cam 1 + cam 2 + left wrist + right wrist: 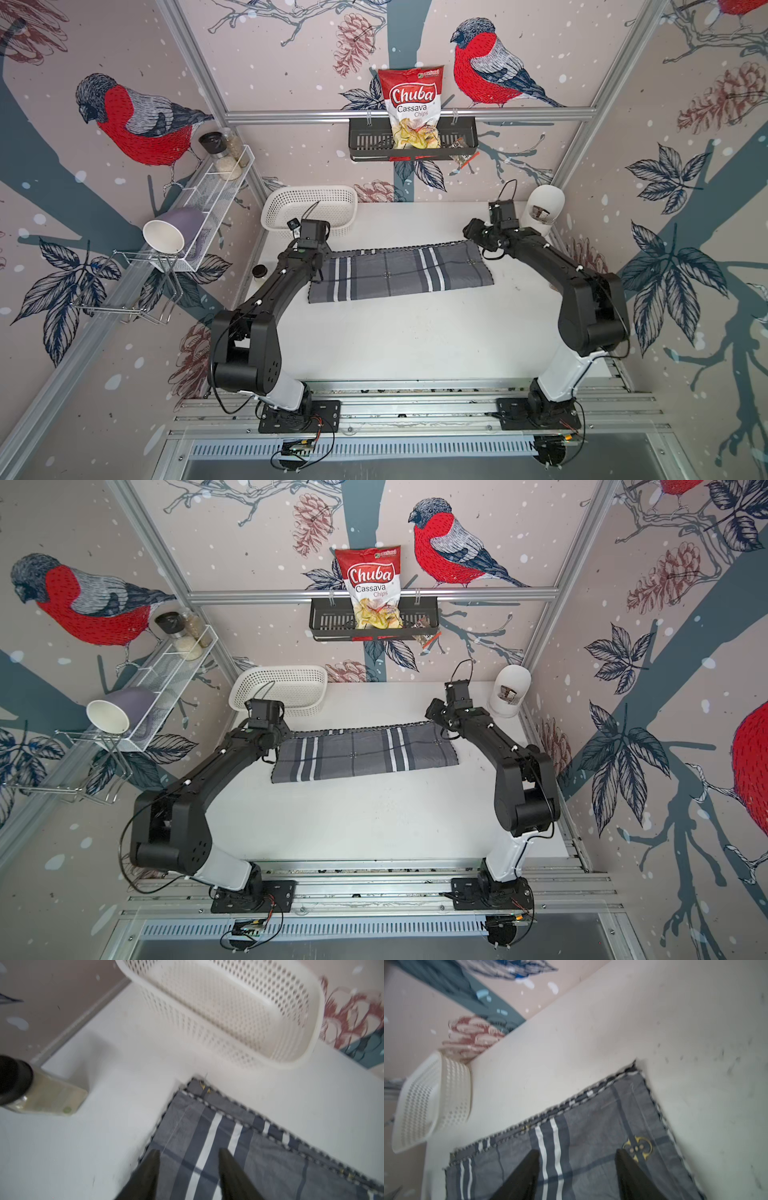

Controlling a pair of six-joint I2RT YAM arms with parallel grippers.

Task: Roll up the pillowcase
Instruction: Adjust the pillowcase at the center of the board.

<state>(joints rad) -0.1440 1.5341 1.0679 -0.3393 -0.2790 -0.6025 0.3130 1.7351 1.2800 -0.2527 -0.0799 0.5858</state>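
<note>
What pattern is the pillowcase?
The pillowcase is grey with navy and white stripes; best in right wrist view.

My left arm point(270, 291) and my right arm point(582, 286) are mostly black and chunky. Each has one white part near the bottom. Each sits on a flat black plate point(299, 415) with small screws. Thin black cables point(120, 848) loop off them. Little white dots point(258, 302) mark the long parts. My left gripper point(189, 1150) and right gripper point(577, 1150) have dark pointy fingers.

1 white basket point(332, 210) sits at the table's point(415, 332) far left corner, 1 white canister point(544, 208) at its far right corner.
</note>
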